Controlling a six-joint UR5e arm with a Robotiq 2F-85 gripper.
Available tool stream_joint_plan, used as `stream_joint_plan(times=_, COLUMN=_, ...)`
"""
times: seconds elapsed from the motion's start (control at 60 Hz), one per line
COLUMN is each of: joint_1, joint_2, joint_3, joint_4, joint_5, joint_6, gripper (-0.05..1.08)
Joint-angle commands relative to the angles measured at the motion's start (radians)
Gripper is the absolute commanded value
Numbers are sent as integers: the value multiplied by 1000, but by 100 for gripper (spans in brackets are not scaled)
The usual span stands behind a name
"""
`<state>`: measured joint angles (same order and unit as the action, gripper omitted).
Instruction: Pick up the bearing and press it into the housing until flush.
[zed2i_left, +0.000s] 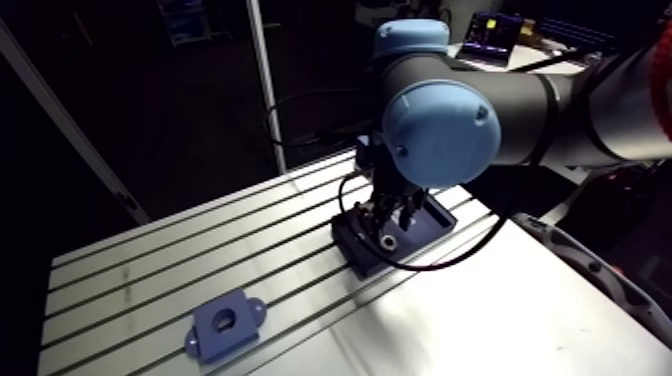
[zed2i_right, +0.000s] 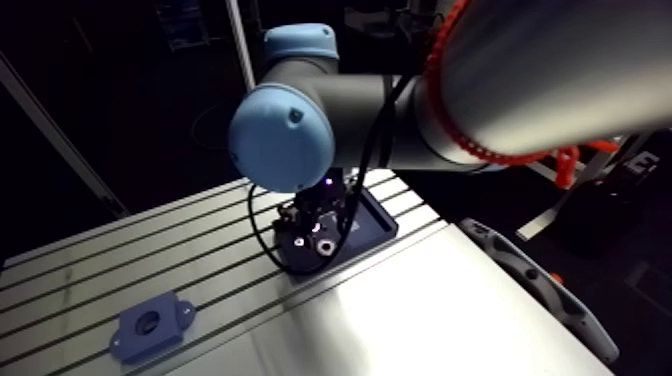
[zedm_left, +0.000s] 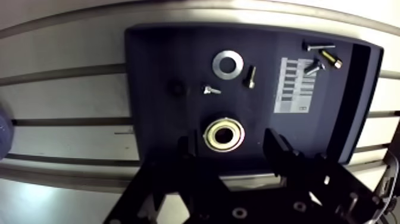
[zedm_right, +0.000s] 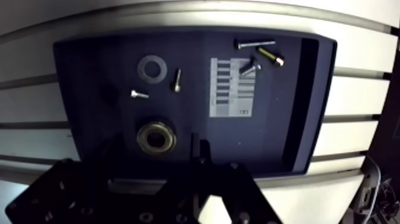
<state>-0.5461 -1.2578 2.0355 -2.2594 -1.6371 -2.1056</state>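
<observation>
The bearing (zedm_left: 224, 134), a brass-coloured ring with a dark bore, lies flat in a dark blue tray (zedm_left: 155, 71). In the wrist view my gripper (zedm_left: 232, 143) is open, one finger on each side of the bearing and nothing pressed between them. I cannot tell whether the fingertips touch the tray floor. The housing (zed2i_left: 227, 323), a blue block with a round bore and two ears, sits on the slotted table (zed2i_left: 130, 280) well away from the tray, near the front left in the arm view. There my gripper (zed2i_left: 385, 215) hangs down over the tray (zed2i_left: 430, 222).
Ahead of the bearing the tray also holds a flat washer (zedm_left: 228, 64), two small screws (zedm_left: 250, 76), several longer bolts (zedm_left: 321, 53) and a white label (zedm_left: 296, 85). The tray has a raised rim. The slotted table stretches between the tray and the housing.
</observation>
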Motion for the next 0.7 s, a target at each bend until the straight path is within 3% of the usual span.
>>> stream_joint_plan(times=0.017, joint_1=0, joint_2=2, joint_3=12, joint_4=-19, joint_5=-2, joint_6=-1, gripper=35)
stream_joint_plan(times=0.7, joint_1=0, joint_2=30, joint_3=6, joint_4=-19, joint_5=-4, joint_6=0, gripper=41)
